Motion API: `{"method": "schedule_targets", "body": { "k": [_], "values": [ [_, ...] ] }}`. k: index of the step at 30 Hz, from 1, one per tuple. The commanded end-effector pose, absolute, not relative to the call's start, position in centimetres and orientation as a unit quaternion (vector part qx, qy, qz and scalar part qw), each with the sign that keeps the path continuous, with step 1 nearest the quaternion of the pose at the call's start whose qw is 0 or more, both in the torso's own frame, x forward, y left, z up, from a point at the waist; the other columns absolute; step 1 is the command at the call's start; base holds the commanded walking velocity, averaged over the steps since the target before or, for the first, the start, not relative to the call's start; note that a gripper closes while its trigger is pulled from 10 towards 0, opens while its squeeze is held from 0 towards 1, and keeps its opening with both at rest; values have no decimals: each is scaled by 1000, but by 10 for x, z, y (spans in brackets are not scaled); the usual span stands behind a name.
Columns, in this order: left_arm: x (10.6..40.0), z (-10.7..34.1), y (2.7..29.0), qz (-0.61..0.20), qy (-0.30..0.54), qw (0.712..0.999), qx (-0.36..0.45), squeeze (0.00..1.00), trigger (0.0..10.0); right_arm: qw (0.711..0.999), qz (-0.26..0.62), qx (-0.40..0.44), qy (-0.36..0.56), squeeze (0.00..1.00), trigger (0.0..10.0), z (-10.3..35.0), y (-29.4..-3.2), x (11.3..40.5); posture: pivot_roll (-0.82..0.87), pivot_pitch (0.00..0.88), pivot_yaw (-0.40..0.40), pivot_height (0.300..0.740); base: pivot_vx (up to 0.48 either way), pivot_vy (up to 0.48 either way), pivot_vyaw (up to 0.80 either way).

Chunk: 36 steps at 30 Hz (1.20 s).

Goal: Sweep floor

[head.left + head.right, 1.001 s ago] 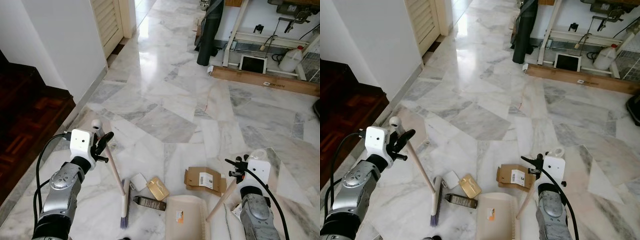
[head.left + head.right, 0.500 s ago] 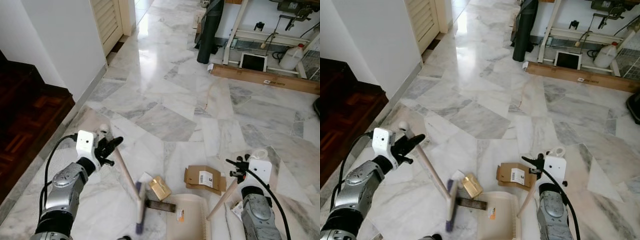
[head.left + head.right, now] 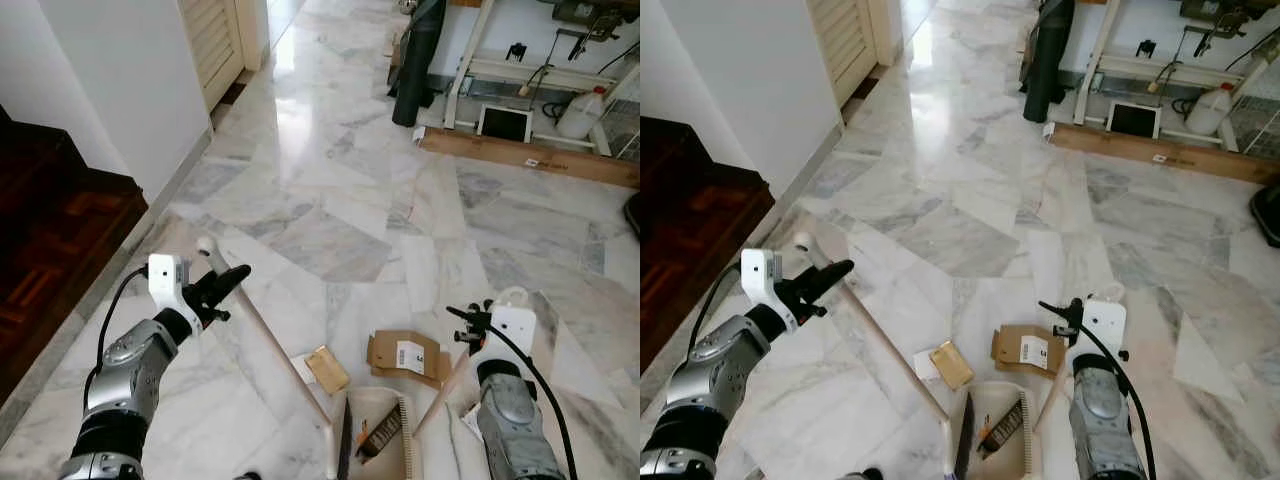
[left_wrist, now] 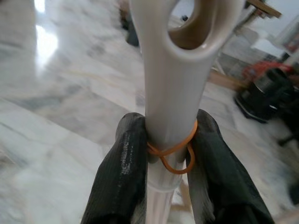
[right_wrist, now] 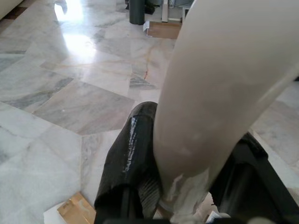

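Between left fingers [image 4: 126, 172], broom handle [image 4: 173, 93]; bristles in dustpan [image 3: 385, 430].

brooms: one [image 3: 270, 345]
dustpans: one [image 3: 385, 435]
cardboard pieces: one flat brown [image 3: 408, 357]
small gold packets: one [image 3: 327, 369]
dark wrappers: one in dustpan [image 3: 380, 433]

Broom [image 3: 270, 335]: we lose its head at the picture's lower edge, beside the dustpan [image 3: 385, 440], also cut there. Dark item [image 3: 378, 432] in the dustpan: too small for us to identify. Cardboard [image 3: 405, 357] label: unreadable. Left wrist view: floor [image 4: 56, 84] background blurred.
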State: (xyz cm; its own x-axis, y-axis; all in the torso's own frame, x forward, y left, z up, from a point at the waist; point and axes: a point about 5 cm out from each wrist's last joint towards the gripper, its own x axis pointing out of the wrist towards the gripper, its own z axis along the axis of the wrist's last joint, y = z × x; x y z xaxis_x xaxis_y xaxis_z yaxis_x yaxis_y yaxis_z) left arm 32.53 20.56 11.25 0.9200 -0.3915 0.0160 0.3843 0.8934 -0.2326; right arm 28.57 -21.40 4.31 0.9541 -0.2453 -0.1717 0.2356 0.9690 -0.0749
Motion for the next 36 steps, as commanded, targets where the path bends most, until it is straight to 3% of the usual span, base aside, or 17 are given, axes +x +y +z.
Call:
{"method": "schedule_targets", "body": {
  "k": [1,4,10,17,36],
  "values": [
    [330,137,212,-172,-46,981,-83,0,10000,986,-129,-29,100,0,10000,40,-217,286,90,42,-6,740,0,0,0],
    [330,151,214,-154,-78,983,-68,0,10000,987,-126,-26,92,0,10000,44,-215,294,100,0,1,740,0,0,0],
    [327,162,208,-152,-106,981,-49,0,10000,989,-122,-24,83,0,10000,47,-212,301,119,0,9,740,0,0,0],
    [324,160,197,-135,-124,982,-38,0,10000,990,-122,-20,62,0,10000,54,-209,305,101,0,17,740,0,0,0],
    [300,148,174,-76,-165,980,82,0,10000,993,-112,24,-27,0,10000,91,-201,310,110,0,-24,740,0,0,0]
  ]
}}
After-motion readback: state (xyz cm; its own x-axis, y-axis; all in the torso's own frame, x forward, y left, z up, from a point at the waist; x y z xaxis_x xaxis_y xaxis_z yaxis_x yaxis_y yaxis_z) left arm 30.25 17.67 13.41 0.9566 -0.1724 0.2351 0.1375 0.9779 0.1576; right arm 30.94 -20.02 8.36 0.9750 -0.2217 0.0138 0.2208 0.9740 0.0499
